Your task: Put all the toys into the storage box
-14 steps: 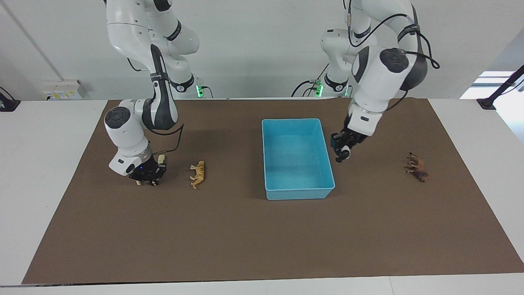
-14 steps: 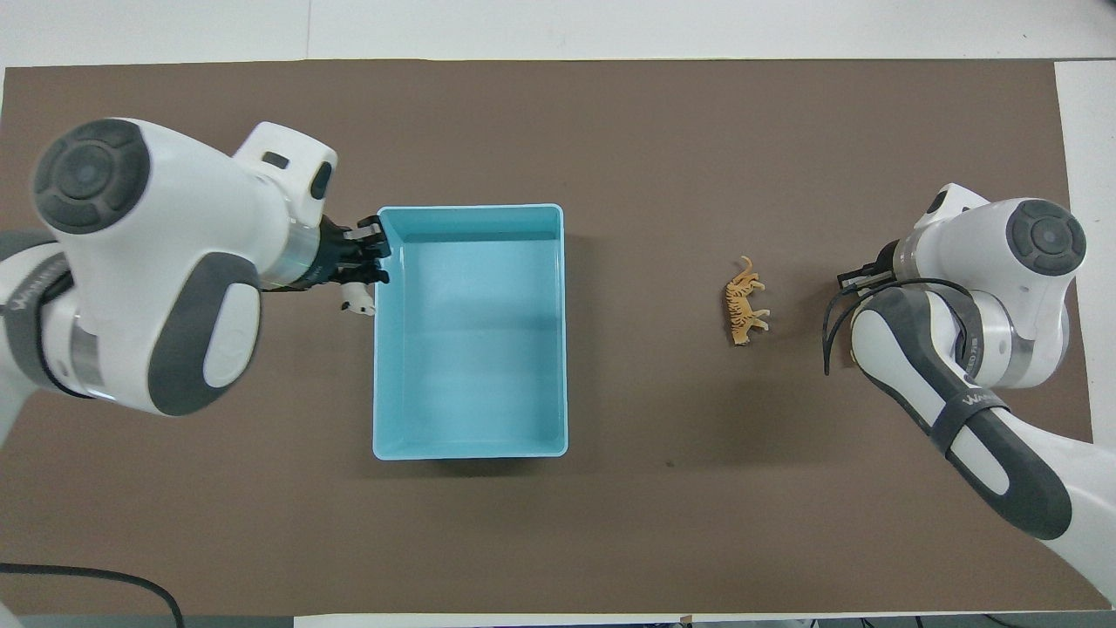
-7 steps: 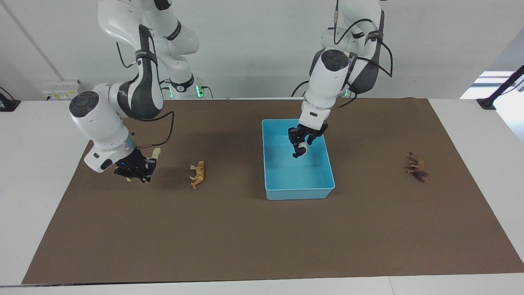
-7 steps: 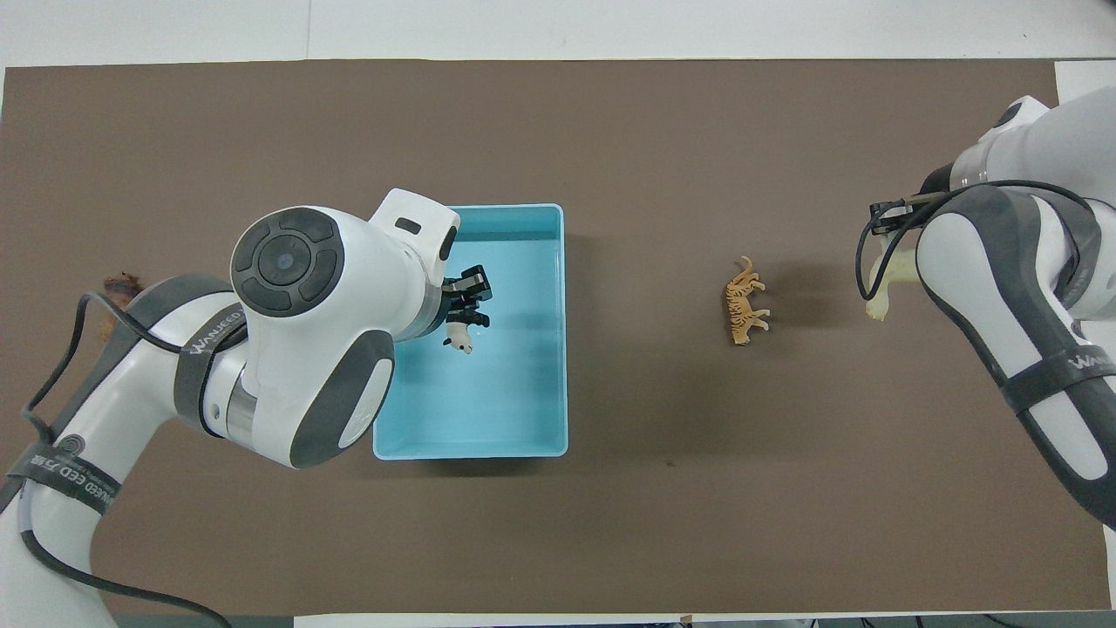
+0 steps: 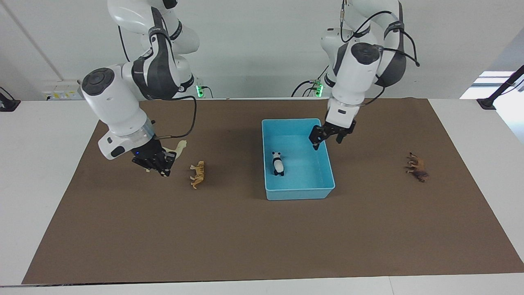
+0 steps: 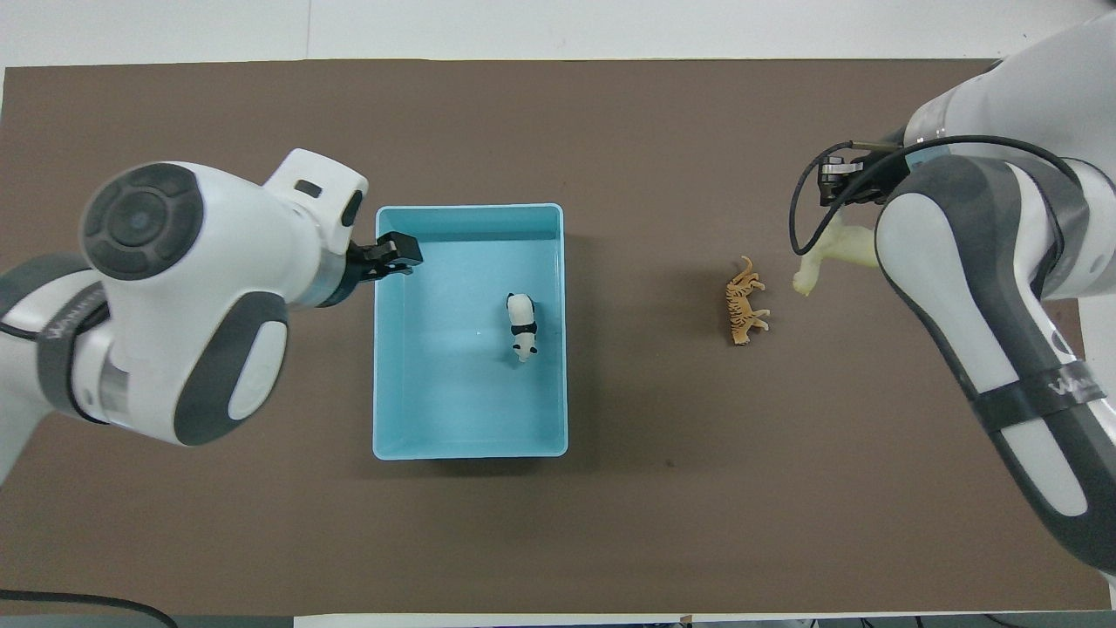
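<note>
1. Panda (image 5: 278, 163) lies inside the storage box (image 5: 298, 189), near the wall toward the right arm's end of the desk (image 5: 37, 135).
2. Left end effector (image 5: 327, 139) hangs over the box's edge toward the left arm's end — fingers apart, holding nothing.
3. Right end effector (image 5: 157, 162) is clamped on the cream llama (image 5: 178, 146), lifted over the brown mat (image 5: 245, 237); the llama's head and neck stick out toward the box.
4. Orange-tan tiger (image 5: 198, 173) lies on its side on the mat just beside the right end effector, at about 9 o'clock from the box in the facing view.
5. Dark brown lion (image 5: 417, 167) lies on the mat well apart from the box — at about 3 o'clock from it in that same view.
</note>
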